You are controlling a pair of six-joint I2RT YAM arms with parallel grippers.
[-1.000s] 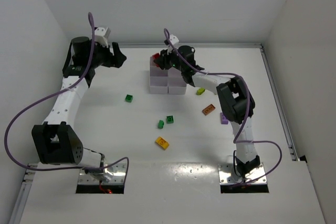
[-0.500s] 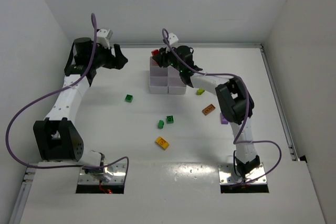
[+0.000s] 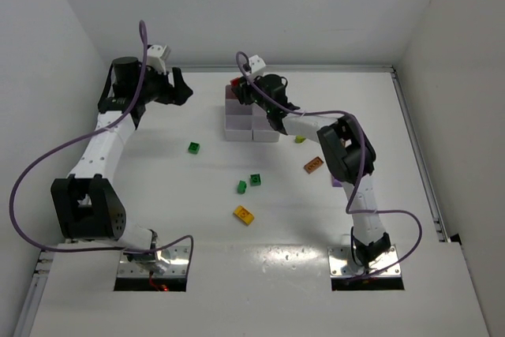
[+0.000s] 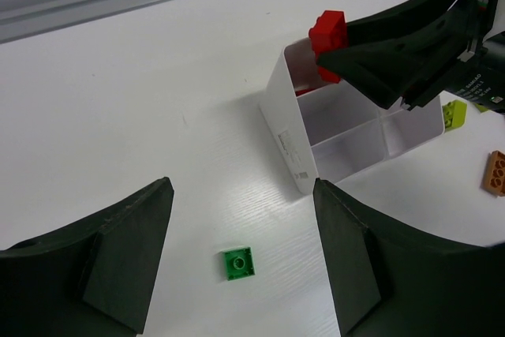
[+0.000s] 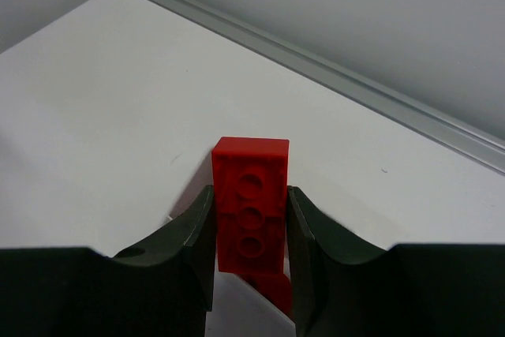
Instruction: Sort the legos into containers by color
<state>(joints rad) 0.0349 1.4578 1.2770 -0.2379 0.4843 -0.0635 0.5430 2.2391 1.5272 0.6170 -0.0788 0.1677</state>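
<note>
Top: right gripper [image 3: 239, 89] pinches red lego [image 3: 234, 83] over tray [image 3: 237, 133], upper-left compartment. L wrist: left gripper [image 4: 241, 191] spread wide, empty — tray at upper right. R wrist: lego clamped, studs toward cam. Placing step — next, lower slightly, open jaws.

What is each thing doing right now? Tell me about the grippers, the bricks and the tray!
Right gripper: shut on the red brick.
Red brick: held above the tray's far end.
Left gripper: open, empty.
Tray: upright, on the table.
Yellow brick: loose on the table.
Orange brick: loose on the table.
Green bricks: loose on the table.
</note>
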